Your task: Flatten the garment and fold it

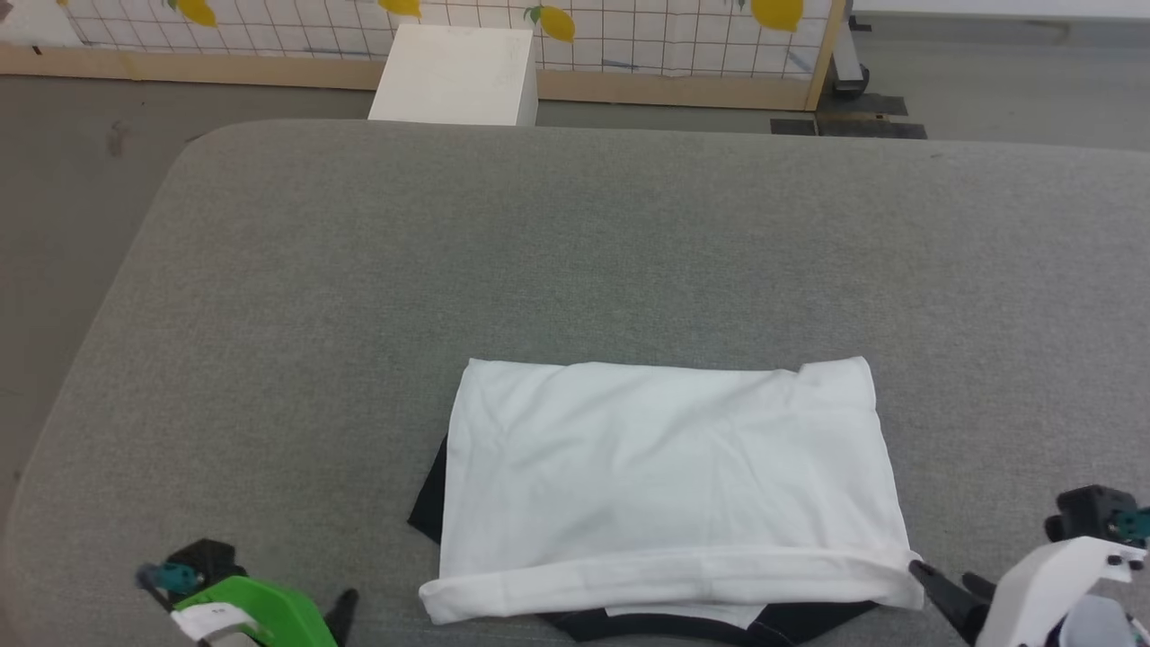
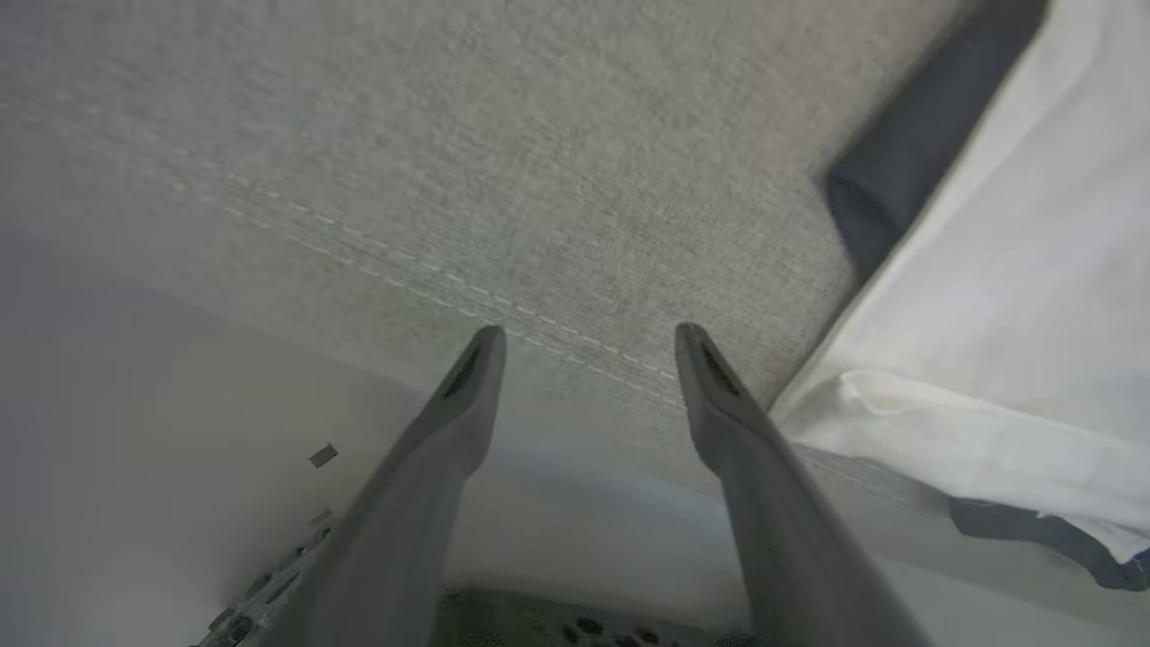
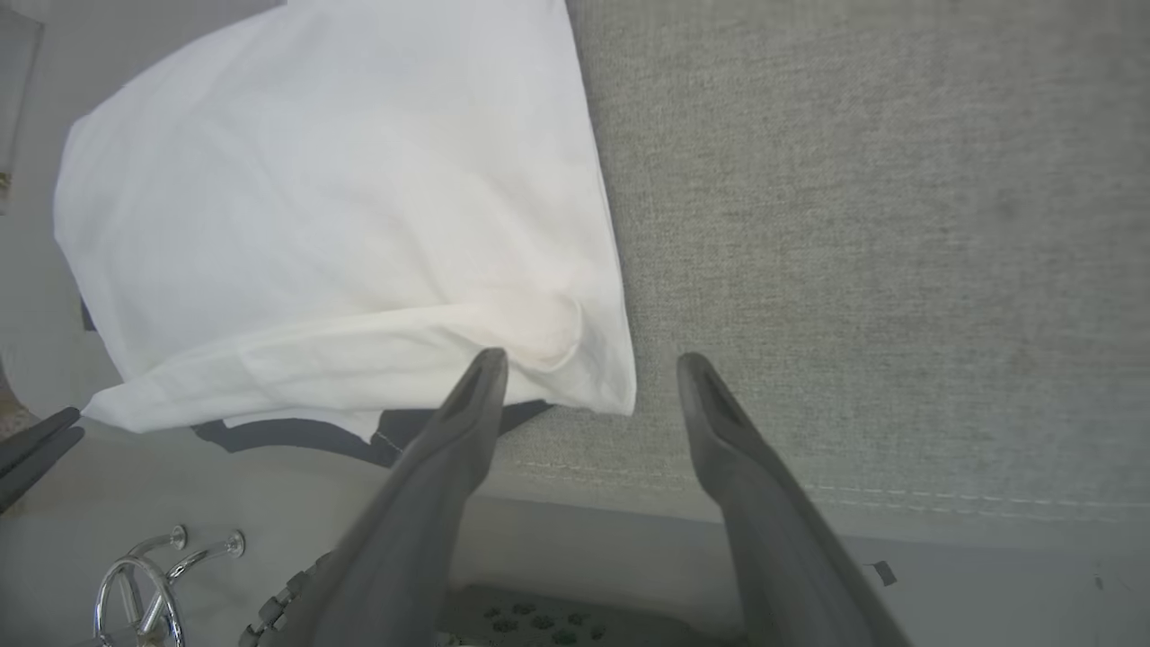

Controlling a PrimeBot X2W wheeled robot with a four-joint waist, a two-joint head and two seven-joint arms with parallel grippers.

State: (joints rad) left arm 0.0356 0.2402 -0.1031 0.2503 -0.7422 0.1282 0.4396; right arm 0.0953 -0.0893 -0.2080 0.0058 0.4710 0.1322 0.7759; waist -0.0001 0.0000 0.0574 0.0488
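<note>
Two grippers flank one folded garment (image 1: 669, 476), which lies near my edge of the grey padded surface (image 1: 575, 252).

(a) Head view. The garment forms a white rectangle, its long sides running left to right, with a rolled white fold along the near side. Black cloth peeks out at its left edge and from under the near fold. Beyond the surface's far edge I see a white box (image 1: 454, 76) on the floor, and behind it a panel printed with lemons (image 1: 629, 27).

(b) Left wrist view. The left gripper (image 2: 588, 337) has its fingers spread wide with nothing between them. It hangs over the stitched seam at the surface's near edge, apart from the garment's near left corner.

(c) Right wrist view. The right gripper (image 3: 591, 359) is likewise spread and holds nothing. The fingertip (image 3: 490, 364) nearer the garment sits just in front of its near right corner; I cannot tell whether it touches the cloth. The other finger stands over bare grey fabric.
</note>
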